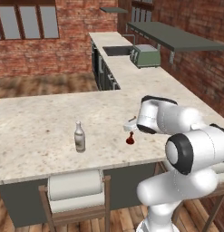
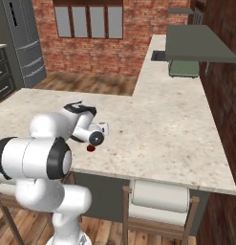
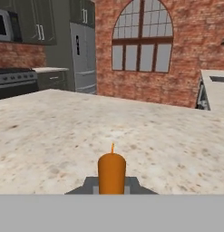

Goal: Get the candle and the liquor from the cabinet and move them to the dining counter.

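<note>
Beige dining counter [image 1: 36,122] bears liquor [image 1: 79,137]; hand view shows jaws clamping candle [image 3: 112,172].

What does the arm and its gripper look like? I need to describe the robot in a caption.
The arm is built from rounded, glossy white segments, with dark black rings at the joints. The hand carrying the gripper is white too, with a round dark cap on its side in the right base view. The fingertips are small and dark grey. No cables show.
</note>
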{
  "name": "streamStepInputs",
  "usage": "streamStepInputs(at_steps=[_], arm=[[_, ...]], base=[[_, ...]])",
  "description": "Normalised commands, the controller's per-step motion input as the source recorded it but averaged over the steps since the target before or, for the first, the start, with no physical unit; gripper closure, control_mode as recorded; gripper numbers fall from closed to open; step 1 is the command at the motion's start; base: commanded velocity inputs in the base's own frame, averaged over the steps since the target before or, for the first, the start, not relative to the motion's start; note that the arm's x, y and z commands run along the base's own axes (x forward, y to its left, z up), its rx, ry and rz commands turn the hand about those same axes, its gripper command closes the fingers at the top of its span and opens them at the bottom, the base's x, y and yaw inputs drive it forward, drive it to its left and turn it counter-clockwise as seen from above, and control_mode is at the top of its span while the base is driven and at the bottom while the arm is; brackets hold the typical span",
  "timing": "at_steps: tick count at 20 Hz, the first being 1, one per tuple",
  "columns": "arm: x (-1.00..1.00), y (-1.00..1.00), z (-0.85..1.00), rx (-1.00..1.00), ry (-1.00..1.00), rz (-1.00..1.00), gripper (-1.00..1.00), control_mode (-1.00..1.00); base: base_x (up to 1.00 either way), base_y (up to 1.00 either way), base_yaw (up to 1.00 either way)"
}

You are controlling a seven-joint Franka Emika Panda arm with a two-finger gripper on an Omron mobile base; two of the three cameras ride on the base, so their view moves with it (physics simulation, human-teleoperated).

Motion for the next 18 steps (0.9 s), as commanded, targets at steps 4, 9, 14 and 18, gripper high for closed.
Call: streamStepInputs(at_steps=[4, 9, 14, 18], arm=[[0.12, 0.0, -0.33, 0.0, 0.0, 0.0, 1.0, -1.0], [0.14, 0.04, -0.16, 0.0, 0.0, 0.0, 1.0, -1.0], [0.1, 0.01, 0.0, 0.0, 0.0, 0.0, 1.0, -1.0], [0.11, 0.0, 0.0, 0.0, 0.0, 0.0, 1.0, -1.0]], base=[[0.0, 0.0, 0.0], [0.0, 0.0, 0.0], [0.0, 0.0, 0.0], [0.0, 0.0, 0.0]])
